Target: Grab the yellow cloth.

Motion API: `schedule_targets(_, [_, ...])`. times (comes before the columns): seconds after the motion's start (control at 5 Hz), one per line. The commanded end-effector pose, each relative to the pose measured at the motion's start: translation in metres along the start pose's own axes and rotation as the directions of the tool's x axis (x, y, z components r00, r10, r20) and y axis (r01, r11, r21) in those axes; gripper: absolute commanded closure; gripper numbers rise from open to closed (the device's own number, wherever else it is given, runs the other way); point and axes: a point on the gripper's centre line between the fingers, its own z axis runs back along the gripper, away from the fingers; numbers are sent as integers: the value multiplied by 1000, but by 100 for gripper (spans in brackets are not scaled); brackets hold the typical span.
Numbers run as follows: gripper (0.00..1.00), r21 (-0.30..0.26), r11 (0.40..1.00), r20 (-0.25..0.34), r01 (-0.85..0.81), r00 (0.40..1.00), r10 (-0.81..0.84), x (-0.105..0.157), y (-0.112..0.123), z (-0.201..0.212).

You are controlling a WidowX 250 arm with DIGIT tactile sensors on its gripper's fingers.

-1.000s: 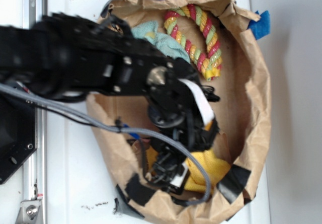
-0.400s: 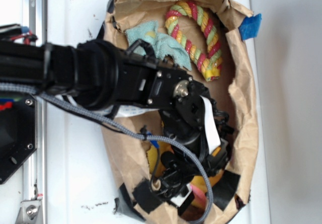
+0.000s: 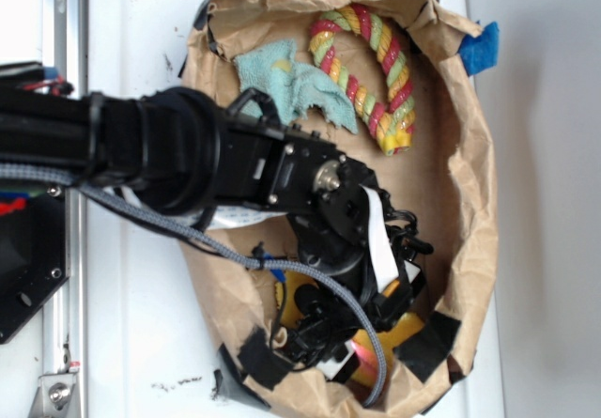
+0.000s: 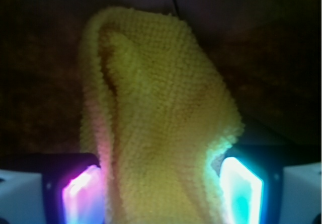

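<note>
White tabletop (image 3: 141, 324) under paper bag (image 3: 474, 202); fingers (image 4: 83, 194) clamp yellow cloth (image 4: 156, 133) — bunched.

Nubby, matt terry yellow cloth (image 4: 161, 118); crinkled brown paper bag (image 3: 470, 211); twisted fibre rope (image 3: 376, 70); arm (image 3: 188, 155) seemingly matt black plastic.

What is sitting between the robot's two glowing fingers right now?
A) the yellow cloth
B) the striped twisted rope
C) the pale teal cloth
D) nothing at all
A: in the wrist view the yellow cloth fills the gap of the gripper, bunched between its lit fingers, while the rope and the teal cloth lie at the far end of the paper bag.
</note>
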Motion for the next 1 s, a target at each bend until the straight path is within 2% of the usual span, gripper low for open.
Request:
schedule_targets(0.0, [100, 0, 1000, 8, 6, 1000, -6, 1, -4, 3])
schedule_targets(0.2, [100, 12, 999, 8, -34, 999, 34, -8, -10, 6])
schedule_targets(0.4, [100, 50, 987, 39, -153, 988, 151, -1, -18, 35])
schedule_targets(0.6, [100, 80, 957, 49, -280, 960, 277, 4, -17, 65])
schedule_targets(0.8, [100, 133, 892, 34, -432, 901, 432, 2, -1, 90])
